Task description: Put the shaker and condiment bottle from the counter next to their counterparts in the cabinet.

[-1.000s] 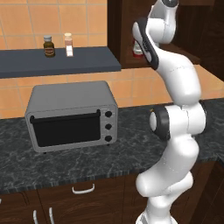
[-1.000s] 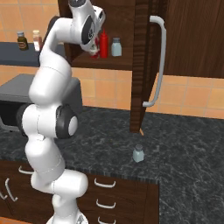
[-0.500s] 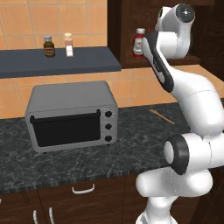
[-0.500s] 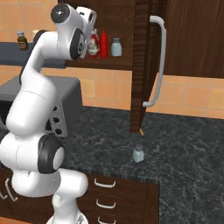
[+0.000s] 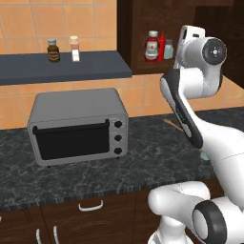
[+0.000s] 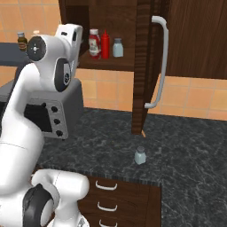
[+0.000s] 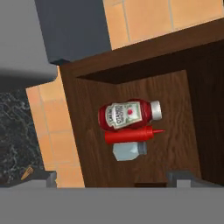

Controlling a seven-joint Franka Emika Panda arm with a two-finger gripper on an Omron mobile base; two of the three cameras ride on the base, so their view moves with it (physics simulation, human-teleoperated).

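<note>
Right base view: standing on the cabinet (image 6: 142, 53) shelf, side by side, the condiment bottle (image 6: 94, 43), the slim red squeeze bottle (image 6: 105, 45) and the small grey-blue shaker counterpart (image 6: 118, 47). Sitting down on the counter (image 6: 190, 146), well apart from them and just below the open cabinet door (image 6: 141, 84) with its pale handle (image 6: 158, 62), the shaker (image 6: 140, 155). Rising from the lower left, the white arm bending at a raised elbow, with the wrist and hand lifted to shelf height beside the cabinet opening, short of the bottles. Showing in the left base view as well, the same trio: condiment bottle (image 5: 152, 46), squeeze bottle (image 5: 162, 45), counterpart shaker (image 5: 168, 49), with the arm folding sharply in front of the counter (image 5: 95, 171). Resting on that counter, a grey toaster oven (image 5: 78, 125); standing on the blue-grey wall shelf (image 5: 62, 69), a brown jar (image 5: 53, 50) and a tall pale shaker (image 5: 74, 48).

Hand view, rolled sideways: looking at the three containers from a distance, nothing lying between the fingers. Gripper (image 7: 113, 178) tips spread wide apart, holding nothing.
</note>
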